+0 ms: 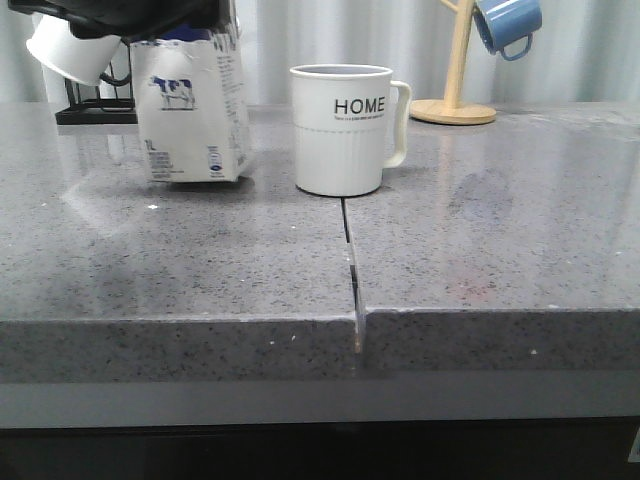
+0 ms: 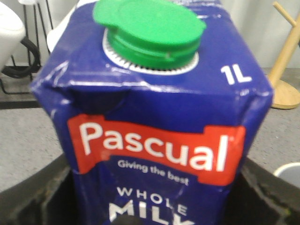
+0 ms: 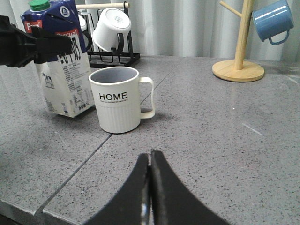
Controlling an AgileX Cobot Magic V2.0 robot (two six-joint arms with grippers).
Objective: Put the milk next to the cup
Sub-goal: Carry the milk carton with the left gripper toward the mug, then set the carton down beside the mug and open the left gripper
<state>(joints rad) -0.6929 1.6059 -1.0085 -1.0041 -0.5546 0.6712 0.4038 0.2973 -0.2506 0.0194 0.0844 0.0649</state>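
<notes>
The milk [image 1: 190, 110], a white carton with a dark blue top and a green cap [image 2: 150, 30], stands slightly tilted just left of the cup [image 1: 340, 130], with a small gap between them. The cup is an off-white "HOME" mug [image 3: 119, 101] whose handle points away from the carton. My left gripper [image 2: 154, 206] is shut on the carton's upper part, and its black fingers [image 3: 28, 44] flank the blue top. Whether the carton's base rests on the counter I cannot tell. My right gripper [image 3: 151, 157] is shut on nothing, high over the counter well in front of the cup.
A black rack with small white mugs [image 3: 112, 28] stands behind the carton. A wooden mug tree [image 1: 455, 100] holding a blue mug [image 1: 508, 25] is at the back right. A seam [image 1: 350, 260] runs across the grey counter from the cup to the front edge.
</notes>
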